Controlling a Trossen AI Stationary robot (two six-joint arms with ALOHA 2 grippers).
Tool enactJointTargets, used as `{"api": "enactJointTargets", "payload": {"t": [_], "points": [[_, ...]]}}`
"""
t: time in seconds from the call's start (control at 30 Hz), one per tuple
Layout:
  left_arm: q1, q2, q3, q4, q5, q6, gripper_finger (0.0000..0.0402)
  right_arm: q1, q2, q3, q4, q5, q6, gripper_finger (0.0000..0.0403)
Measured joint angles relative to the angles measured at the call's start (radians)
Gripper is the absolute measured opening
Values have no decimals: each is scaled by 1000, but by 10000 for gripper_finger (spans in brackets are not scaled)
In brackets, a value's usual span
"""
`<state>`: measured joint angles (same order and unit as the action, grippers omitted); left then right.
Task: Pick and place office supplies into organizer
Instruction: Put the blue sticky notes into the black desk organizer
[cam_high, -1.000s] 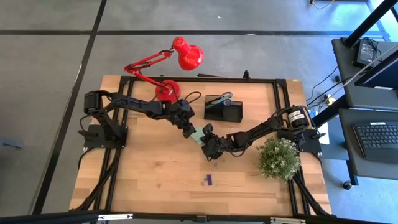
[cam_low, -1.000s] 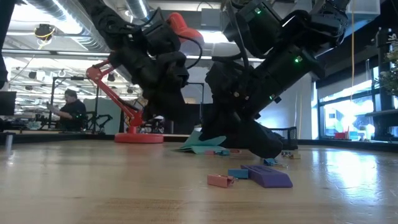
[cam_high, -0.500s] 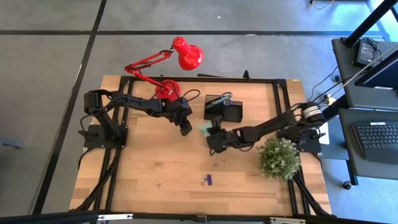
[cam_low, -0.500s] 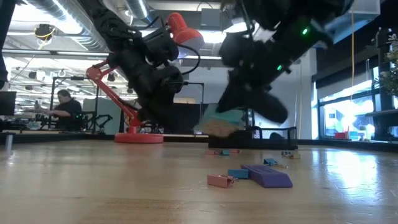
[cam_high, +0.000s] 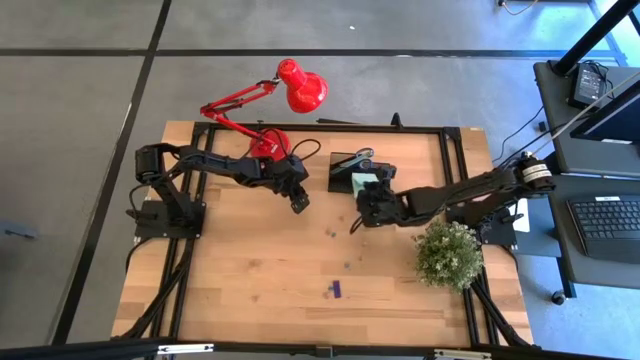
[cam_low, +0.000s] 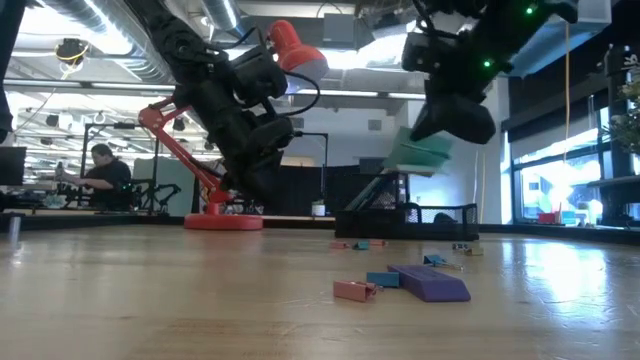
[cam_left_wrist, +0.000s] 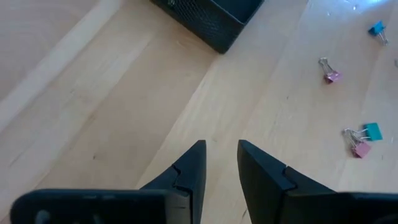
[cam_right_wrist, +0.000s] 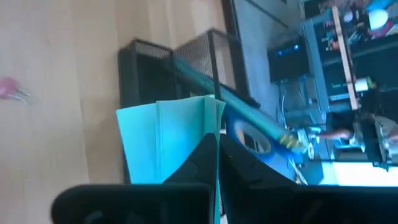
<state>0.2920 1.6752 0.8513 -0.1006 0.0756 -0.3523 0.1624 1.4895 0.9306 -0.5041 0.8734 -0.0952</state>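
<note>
My right gripper (cam_high: 366, 197) is shut on the pale green sticky-note pad (cam_high: 362, 183) and holds it in the air at the near edge of the black organizer (cam_high: 360, 172). In the low view the pad (cam_low: 420, 155) hangs tilted below that gripper (cam_low: 447, 122), above the organizer (cam_low: 410, 215). Blue-handled scissors (cam_right_wrist: 255, 138) and a light-blue pencil (cam_right_wrist: 245, 113) stick out of the organizer (cam_right_wrist: 174, 65). My left gripper (cam_high: 298, 203) hovers open over bare wood, left of the organizer (cam_left_wrist: 211, 22). A purple piece (cam_high: 335, 289) lies on the table nearer the front. My right gripper pinches the sticky-note pad between its two fingers at one edge (cam_right_wrist: 208, 124), coming from above and slanting down. The pad is lifted clear of the table and hangs tilted below the fingers, its sheets slightly fanned (cam_low: 405, 160).
Small coloured binder clips (cam_left_wrist: 364, 140) lie scattered on the wood between the arms, with more beside the purple piece (cam_low: 430, 283). The red desk lamp (cam_high: 268, 145) stands at the far left corner. A green bushy plant (cam_high: 447, 253) stands in front of my right arm.
My right gripper has lifted the sticky-note pad off the table and carried it up toward the far edge and rightward, to the organizer. The pad, which lay on the wood between both grippers, now hangs clear. My left gripper has drawn back slightly toward the lamp.
</note>
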Motion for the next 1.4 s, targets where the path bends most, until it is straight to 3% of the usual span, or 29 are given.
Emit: {"api": "enactJointTargets", "payload": {"t": [0.27, 0.67, 0.8, 1.1, 1.4], "points": [[0, 0, 0, 8, -6, 4, 86, -46, 1, -6, -155, 1, 133, 6], [0, 0, 0, 20, -60, 8, 86, -128, 23, -13, -136, 7, 116, 6], [0, 0, 0, 19, -61, 8, 86, -147, 47, -49, -81, -59, 114, 6], [0, 0, -5, 22, -62, 18, 86, -136, 51, -73, -61, -70, 137, 6], [0, 0, -8, 21, -62, 18, 86, -82, 51, 0, -86, -71, 132, 6]]}}
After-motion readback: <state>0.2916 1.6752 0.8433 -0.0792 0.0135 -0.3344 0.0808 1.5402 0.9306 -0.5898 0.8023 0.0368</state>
